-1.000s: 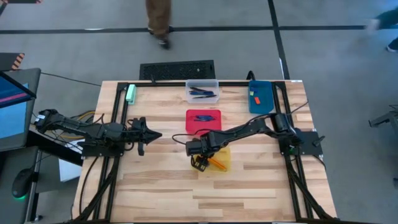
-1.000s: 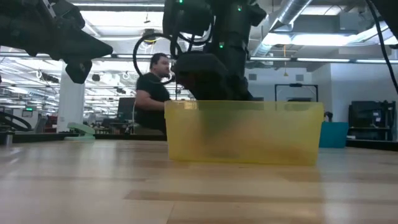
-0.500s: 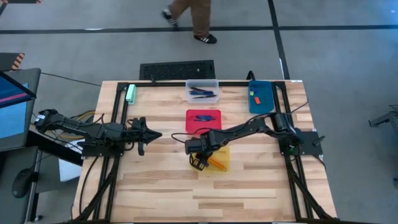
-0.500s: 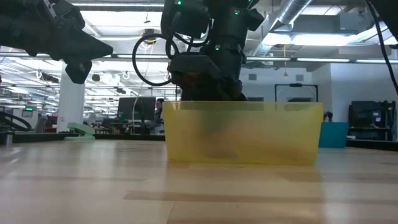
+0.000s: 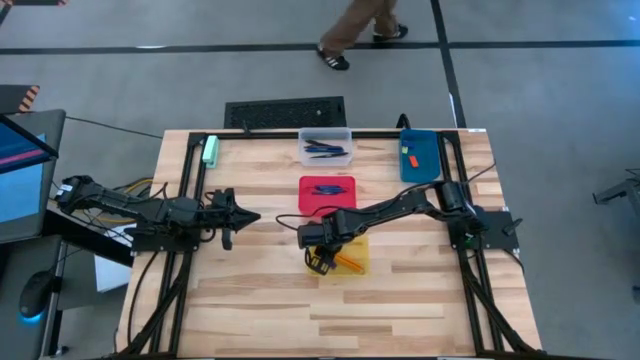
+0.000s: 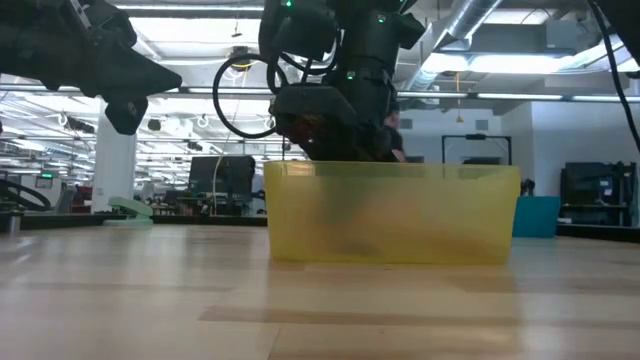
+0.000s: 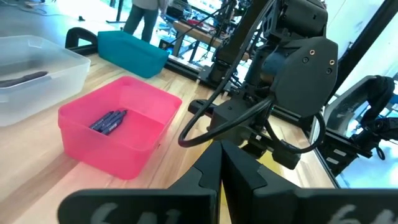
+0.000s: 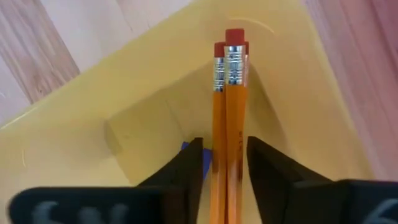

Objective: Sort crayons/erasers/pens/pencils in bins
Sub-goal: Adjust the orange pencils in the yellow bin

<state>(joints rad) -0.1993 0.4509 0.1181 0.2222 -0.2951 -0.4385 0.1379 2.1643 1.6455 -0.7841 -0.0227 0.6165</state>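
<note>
**Desk:** Item one, the pencils and the pincer?

**Me:** From my console: three orange pencils [image 8: 226, 118], lying side by side, eraser ends pointing away from the wrist. They sit between the fingers [image 8: 184, 167] of the right pincer [image 5: 320, 262], which close on them partway open. All of it hangs inside the yellow bin [image 5: 358, 254].

**Desk:** Arm poses?

**Me:** Right arm stretched from the counter's right edge toward the middle, wrist bent down into the yellow bin. Left pincer [image 5: 238, 215] fully closed, holding nothing, parked over the counter's left side, pointing toward the bins.

**Desk:** Other stock on the counter?

**Me:** Red bin [image 5: 327, 193] with blue crayons [image 5: 326, 188]; clear bin [image 5: 325, 146] with dark pens [image 5: 324, 150]; blue bin [image 5: 419, 155] with two small erasers [image 5: 409, 156]; a pale green block [image 5: 210, 151] near the far left corner. Wooden counter [image 5: 260, 300].

**Desk:** Room?

**Me:** A person [image 5: 358, 28] walking on the grey floor beyond; a black keyboard [image 5: 285, 112] at the far edge.
</note>
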